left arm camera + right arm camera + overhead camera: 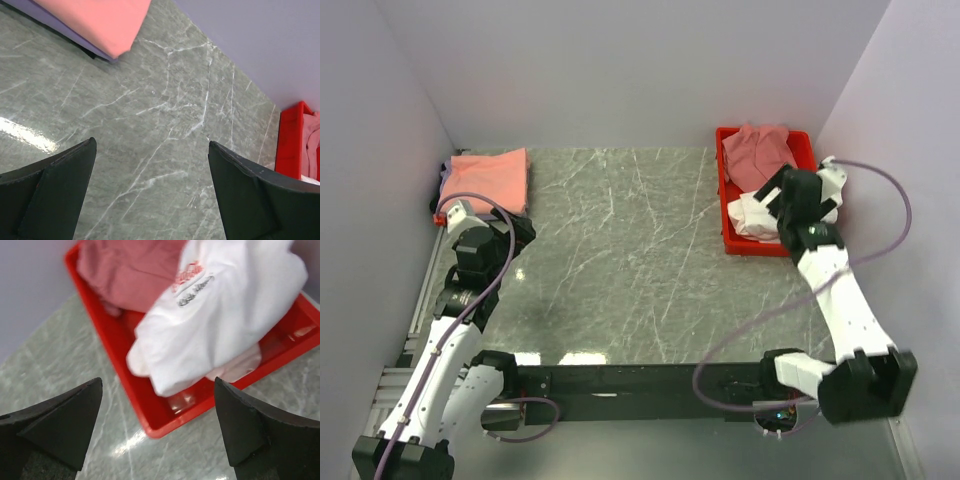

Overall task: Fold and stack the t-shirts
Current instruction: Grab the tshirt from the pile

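Note:
A folded salmon-orange t-shirt [488, 178] lies at the far left corner on a lavender one, whose edge shows under it in the left wrist view [70, 34]. A crumpled white t-shirt [225, 310] with a red logo and a dusty-pink t-shirt [130, 267] lie in the red tray [730, 222] at the far right. My left gripper [505, 232] is open and empty above the table, just near of the folded stack. My right gripper [772, 195] is open and empty, hovering over the tray's near end above the white t-shirt.
The grey marble table [630, 260] spans the middle. White walls close in at the left, back and right. A black rail [640, 385] runs along the near edge between the arm bases. The right arm's cable [880, 240] loops beside the tray.

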{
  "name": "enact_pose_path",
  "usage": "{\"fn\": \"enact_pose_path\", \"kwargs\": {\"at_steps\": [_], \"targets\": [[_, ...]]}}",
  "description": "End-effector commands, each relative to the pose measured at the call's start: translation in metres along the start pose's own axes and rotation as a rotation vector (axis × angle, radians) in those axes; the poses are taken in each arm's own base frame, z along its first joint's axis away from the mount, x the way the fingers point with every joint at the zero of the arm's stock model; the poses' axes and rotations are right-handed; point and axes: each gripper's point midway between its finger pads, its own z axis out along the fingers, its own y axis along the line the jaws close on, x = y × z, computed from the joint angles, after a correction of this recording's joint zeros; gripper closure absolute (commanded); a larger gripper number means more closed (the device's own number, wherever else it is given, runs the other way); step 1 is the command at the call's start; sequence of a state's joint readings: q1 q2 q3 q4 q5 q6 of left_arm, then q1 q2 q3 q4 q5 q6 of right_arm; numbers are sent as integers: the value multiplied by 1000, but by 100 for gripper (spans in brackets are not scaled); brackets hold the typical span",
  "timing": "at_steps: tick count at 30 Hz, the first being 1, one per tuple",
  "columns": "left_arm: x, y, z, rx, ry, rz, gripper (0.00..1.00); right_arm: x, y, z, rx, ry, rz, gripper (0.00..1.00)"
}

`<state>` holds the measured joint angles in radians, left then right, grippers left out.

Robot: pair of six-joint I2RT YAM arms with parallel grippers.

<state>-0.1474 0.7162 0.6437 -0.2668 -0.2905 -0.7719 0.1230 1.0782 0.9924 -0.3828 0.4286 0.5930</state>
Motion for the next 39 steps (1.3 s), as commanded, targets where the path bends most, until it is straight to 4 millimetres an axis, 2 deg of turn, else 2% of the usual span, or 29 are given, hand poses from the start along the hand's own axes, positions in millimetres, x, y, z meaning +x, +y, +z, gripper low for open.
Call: {"fn": "enact_pose_path", "kwargs": {"at_steps": [1, 2, 3, 9, 13, 14, 17, 18, 19, 20, 22, 23, 26, 28, 33, 34, 39], "targets": [[-17, -23, -4, 78, -33, -1, 1, 1, -16, 23, 92, 108, 10, 2], [-15, -20, -4, 72, -31, -1, 0, 3, -20, 30, 110, 119, 0, 2], [-16, -19, -4, 68, -35, -2, 0, 4, -33, 41, 152, 136, 2, 2], [-16, -19, -5, 62, -36, -8, 1, 20, -55, 76, 201, 234, -3, 5], [-14, -18, -3, 66, -33, -1, 1, 25, -51, 99, 181, 241, -21, 7], [-14, -18, -2, 60, -32, -2, 0, 34, -54, 108, 190, 271, -26, 9], [-13, -18, -1, 52, -23, 3, 0, 40, -48, 121, 173, 305, -31, 18], [-13, -18, -1, 51, -20, 6, 1, 46, -48, 127, 166, 323, -36, 23], [-13, -18, 0, 50, -19, 6, 1, 46, -37, 130, 114, 335, -29, 31], [-12, -18, 0, 48, -13, 6, 1, 47, -34, 133, 92, 345, -28, 65], [-11, -18, 0, 49, -10, 5, 1, 43, -21, 132, 40, 345, -22, 88], [-11, -18, 0, 51, -8, 4, 1, 36, -19, 129, 36, 326, -18, 98], [-10, -20, -1, 65, -7, -2, 1, 19, -18, 120, 33, 269, -19, 100], [-10, -21, -2, 76, -12, -7, 1, 0, -17, 105, 29, 213, -21, 100], [-14, -24, -4, 90, -24, -20, 0, -51, -4, 57, -35, 82, -20, 100], [-14, -24, -6, 95, -29, -27, 1, -55, -2, 50, -47, 76, -25, 100], [-16, -25, -13, 116, -42, -42, 1, -102, 28, -9, -169, -47, -52, 100]]}}
